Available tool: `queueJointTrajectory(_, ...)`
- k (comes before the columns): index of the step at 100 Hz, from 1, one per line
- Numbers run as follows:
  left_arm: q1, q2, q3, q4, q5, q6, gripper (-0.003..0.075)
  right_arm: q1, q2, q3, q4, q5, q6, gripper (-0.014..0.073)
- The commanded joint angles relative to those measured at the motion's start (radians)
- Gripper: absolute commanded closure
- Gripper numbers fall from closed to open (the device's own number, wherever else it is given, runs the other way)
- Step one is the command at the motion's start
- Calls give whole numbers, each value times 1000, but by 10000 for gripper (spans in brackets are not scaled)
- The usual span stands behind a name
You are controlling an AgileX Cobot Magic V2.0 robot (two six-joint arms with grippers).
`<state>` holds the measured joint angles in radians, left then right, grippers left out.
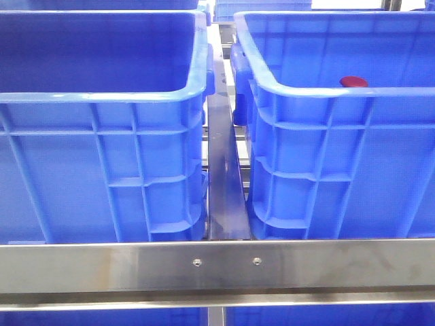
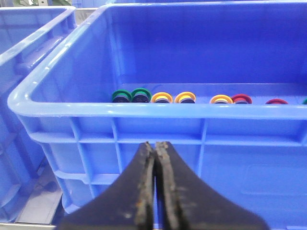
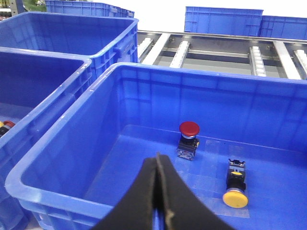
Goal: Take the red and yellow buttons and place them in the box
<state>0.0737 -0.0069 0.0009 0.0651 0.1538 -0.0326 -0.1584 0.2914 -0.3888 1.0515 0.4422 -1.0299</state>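
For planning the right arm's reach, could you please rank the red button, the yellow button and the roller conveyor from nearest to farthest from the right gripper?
From the right gripper, right wrist view:
1. Yellow button, lying on the crate floor.
2. Red button, upright, deeper inside.
3. Roller conveyor, beyond the crate's far wall.

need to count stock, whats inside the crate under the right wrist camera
Two push buttons lie on the floor of the blue crate: a red button standing upright and a yellow button on its side. The right gripper hides part of the near floor.
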Motion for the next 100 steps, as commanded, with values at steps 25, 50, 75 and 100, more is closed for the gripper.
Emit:
queueJointTrajectory(25,2,-29,53,1,-72,-12,740,-5,8,-30,24,-36,-4,664)
queueJointTrajectory(50,2,-29,53,1,-72,-12,740,56,8,-30,24,-55,-4,664)
queueJointTrajectory(75,2,-29,53,1,-72,-12,740,145,8,-20,22,-435,-4,664)
queueJointTrajectory(100,2,-29,53,1,-72,-12,740,207,7,103,-428,-695,431,664)
